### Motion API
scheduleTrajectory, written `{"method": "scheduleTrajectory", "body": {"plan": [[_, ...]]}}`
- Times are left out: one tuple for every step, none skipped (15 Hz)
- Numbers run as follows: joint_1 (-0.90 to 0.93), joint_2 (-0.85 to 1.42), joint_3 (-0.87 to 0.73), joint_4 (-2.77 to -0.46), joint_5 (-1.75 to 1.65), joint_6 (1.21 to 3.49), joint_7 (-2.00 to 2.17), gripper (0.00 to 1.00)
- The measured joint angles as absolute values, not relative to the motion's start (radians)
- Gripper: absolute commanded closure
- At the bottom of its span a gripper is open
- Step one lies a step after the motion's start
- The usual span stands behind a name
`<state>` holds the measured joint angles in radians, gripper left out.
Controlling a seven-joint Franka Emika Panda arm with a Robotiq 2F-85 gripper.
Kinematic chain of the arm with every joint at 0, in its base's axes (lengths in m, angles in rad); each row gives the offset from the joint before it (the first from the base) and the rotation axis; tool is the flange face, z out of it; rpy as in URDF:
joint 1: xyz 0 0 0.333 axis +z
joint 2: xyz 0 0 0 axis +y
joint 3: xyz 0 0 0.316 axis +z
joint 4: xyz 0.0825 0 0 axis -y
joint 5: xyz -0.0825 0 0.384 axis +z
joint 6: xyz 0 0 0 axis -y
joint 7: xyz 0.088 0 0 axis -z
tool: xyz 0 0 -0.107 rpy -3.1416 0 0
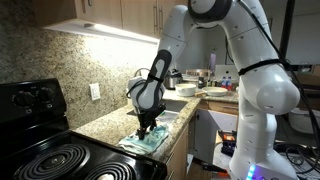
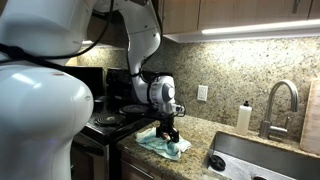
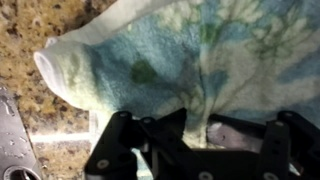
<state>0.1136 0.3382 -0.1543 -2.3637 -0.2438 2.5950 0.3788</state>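
Observation:
A teal and white patterned cloth (image 1: 146, 141) lies crumpled on the granite counter (image 1: 105, 122) beside the stove. It shows in both exterior views, cloth (image 2: 163, 145) under the arm. My gripper (image 1: 146, 128) points straight down onto it. In the wrist view the cloth (image 3: 190, 50) fills most of the picture, and a fold of it lies between the black fingers (image 3: 165, 135) of my gripper (image 3: 192, 128), which is closing on it. The cloth's rounded end (image 3: 55, 70) rests on the granite.
A black stove with coil burners (image 1: 45, 160) stands next to the cloth. A steel sink (image 2: 262, 162) with a tall faucet (image 2: 280, 100) lies further along the counter, with a white bottle (image 2: 243, 117) by the wall. A metal strip (image 3: 15, 135) borders the counter in the wrist view.

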Motion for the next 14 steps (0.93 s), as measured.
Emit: {"method": "scheduleTrajectory", "body": {"plan": [[0.142,0.337,-0.173,-2.358,-0.286,2.575,0.427,0.71],[0.167,0.335,-0.188,-2.350,-0.323,2.547,0.475,0.71],[0.188,0.333,-0.198,-2.341,-0.357,2.512,0.521,0.65],[0.206,0.332,-0.202,-2.330,-0.386,2.474,0.562,0.59],[0.220,0.330,-0.201,-2.319,-0.409,2.433,0.597,0.52],[0.232,0.329,-0.197,-2.307,-0.423,2.392,0.620,0.46],[0.239,0.329,-0.191,-2.298,-0.432,2.353,0.635,0.39],[0.241,0.329,-0.181,-2.290,-0.437,2.318,0.641,0.33],[0.240,0.329,-0.172,-2.286,-0.438,2.291,0.642,0.26],[0.239,0.329,-0.165,-2.284,-0.438,2.270,0.642,0.20],[0.235,0.329,-0.159,-2.284,-0.438,2.258,0.641,0.15],[0.229,0.329,-0.153,-2.283,-0.437,2.251,0.640,0.07],[0.218,0.329,-0.145,-2.283,-0.433,2.250,0.631,0.03],[0.203,0.329,-0.138,-2.283,-0.426,2.253,0.617,0.01]]}}
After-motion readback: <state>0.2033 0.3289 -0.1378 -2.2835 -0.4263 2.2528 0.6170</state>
